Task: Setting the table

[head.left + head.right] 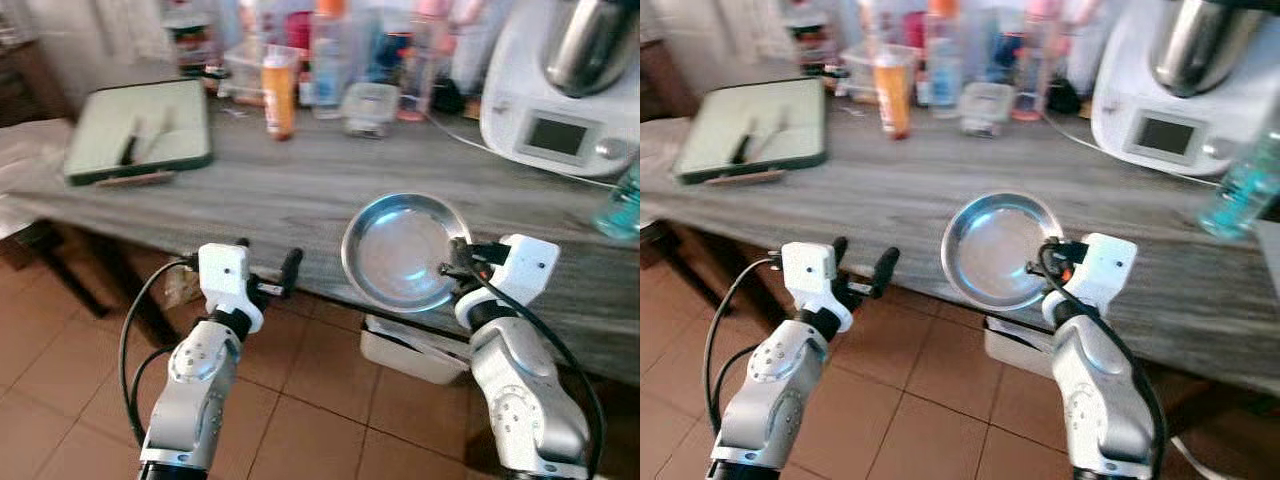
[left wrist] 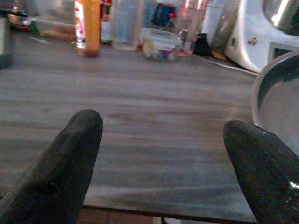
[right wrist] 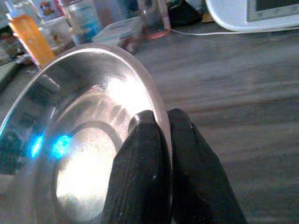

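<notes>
- Right end effector point(image 1: 452, 265) has the steel plate point(image 1: 405, 250) pinched by its rim, one black finger inside the lip and one outside, clamped tight.
- The plate hangs at the near edge of the table point(image 1: 290, 190), tilted up toward the camera, almost entirely over the wood.
- Left end effector point(image 1: 268, 272) sits empty just short of the table edge, fingers point(image 2: 74, 154) spread wide, nothing between them.
- Risk one: that is a thin edge grip on slick polished metal. Any jolt on the way down and I would expect the plate to pivot or slide out between the pads.
- Risk two: the near rim of the plate sits close to the edge. If it lets go here it could tip off onto the tiles or into the white tub point(image 1: 415, 350) below.
- Risk three: pushing too far forward brings it toward the clutter at the back, the orange bottle point(image 1: 279, 95) and the small lidded container point(image 1: 370, 105).
- Surfaces: the plate is round, shallow and mirror-bright with a rolled lip; the table is matte grey wood with long grain; the floor is terracotta tile; the white kitchen machine point(image 1: 560, 100) is smooth glossy plastic.
</notes>
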Robot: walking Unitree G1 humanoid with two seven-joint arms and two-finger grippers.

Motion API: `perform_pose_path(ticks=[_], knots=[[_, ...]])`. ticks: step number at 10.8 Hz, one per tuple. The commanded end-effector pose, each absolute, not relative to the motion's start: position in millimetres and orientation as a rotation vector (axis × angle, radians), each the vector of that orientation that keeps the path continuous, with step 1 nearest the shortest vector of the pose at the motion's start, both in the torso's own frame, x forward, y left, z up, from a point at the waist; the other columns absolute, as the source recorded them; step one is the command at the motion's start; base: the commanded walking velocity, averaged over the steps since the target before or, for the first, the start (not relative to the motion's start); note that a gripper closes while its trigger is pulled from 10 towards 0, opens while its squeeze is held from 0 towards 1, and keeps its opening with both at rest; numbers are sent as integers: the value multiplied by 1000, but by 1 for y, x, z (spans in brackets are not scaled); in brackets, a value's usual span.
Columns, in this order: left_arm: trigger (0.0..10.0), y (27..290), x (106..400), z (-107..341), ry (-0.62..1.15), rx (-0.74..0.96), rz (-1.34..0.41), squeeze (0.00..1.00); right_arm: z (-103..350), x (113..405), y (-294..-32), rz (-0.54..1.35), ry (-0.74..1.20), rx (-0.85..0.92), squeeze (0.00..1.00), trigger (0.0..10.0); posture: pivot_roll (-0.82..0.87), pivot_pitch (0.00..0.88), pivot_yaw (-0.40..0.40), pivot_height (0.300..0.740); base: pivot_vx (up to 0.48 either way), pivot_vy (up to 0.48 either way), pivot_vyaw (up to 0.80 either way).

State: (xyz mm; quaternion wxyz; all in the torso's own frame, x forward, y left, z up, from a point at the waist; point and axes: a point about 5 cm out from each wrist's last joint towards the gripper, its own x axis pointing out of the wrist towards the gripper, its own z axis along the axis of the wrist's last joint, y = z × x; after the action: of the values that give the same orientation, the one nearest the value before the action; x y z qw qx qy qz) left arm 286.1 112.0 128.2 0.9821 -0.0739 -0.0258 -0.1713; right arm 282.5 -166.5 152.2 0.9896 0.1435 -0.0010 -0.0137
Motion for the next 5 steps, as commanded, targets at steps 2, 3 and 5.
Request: perform_pose_path(ticks=[2,3,5], knots=[[10000,112,285,130,-64,-159,-369,0,161,283,-163,-11,-34,289,0,10000,-36,60,12,740,0,0,0],[10000,111,284,131,-75,-174,-390,0,162,283,-163,-10,-35,286,0,10000,-36,58,11,740,0,0,0],[10000,109,282,131,-74,-186,-409,0,162,284,-163,-9,-36,284,0,10000,-37,57,9,740,124,0,0]])
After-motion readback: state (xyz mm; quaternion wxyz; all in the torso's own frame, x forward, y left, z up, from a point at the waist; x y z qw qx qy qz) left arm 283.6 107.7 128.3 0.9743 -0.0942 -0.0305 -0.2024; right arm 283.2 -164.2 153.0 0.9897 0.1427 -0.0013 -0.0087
